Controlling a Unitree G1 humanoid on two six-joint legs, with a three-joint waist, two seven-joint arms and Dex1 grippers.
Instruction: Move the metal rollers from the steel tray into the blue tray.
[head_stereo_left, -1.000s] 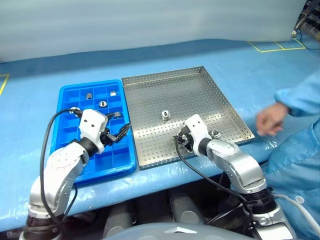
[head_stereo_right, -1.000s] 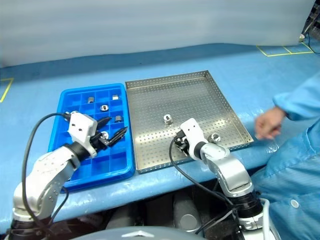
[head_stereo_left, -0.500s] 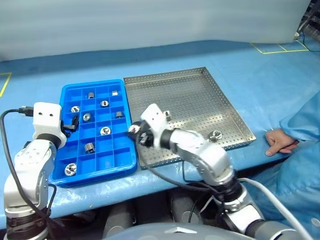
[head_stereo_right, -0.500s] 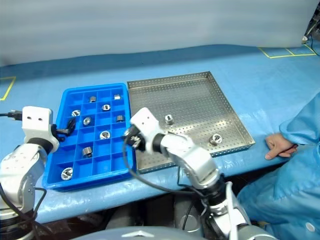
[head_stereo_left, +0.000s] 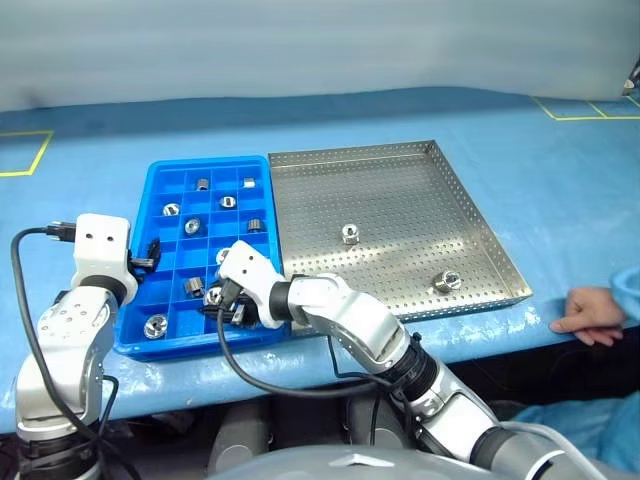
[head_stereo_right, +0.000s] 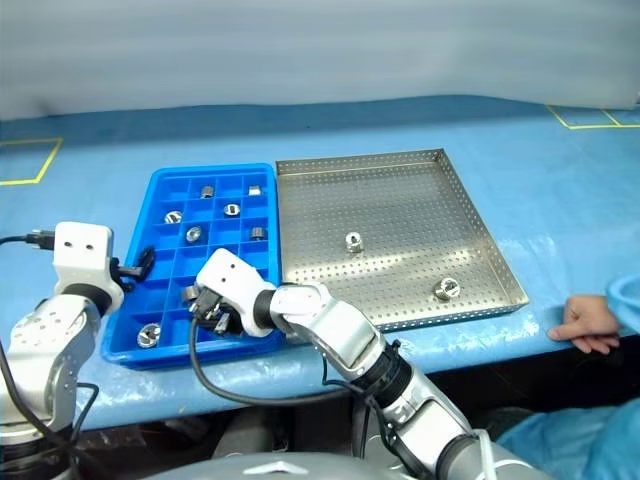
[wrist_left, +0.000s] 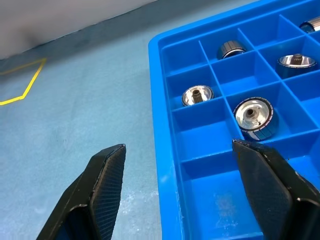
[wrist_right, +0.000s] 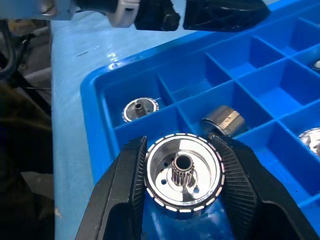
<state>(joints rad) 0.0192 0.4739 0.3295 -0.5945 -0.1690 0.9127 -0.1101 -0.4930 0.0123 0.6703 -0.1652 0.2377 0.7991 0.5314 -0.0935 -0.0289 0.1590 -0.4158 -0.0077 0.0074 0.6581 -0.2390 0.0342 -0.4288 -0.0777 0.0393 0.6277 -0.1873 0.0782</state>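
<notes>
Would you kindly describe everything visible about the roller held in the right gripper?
The roller is a short, shiny silver metal cylinder with a ribbed rim marked by small dark ticks, a recessed face and a toothed hollow hub. The right gripper clamps it between two black textured fingers, open face toward the wrist camera, above a near-row compartment of the blue tray.

Silver-grey jointed arms, white wrist blocks, black looping cables, black ribbed jaws, person's light blue sleeve

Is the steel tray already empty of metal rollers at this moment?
No, two metal rollers lie on the perforated floor of the steel tray, apart from each other.
</notes>
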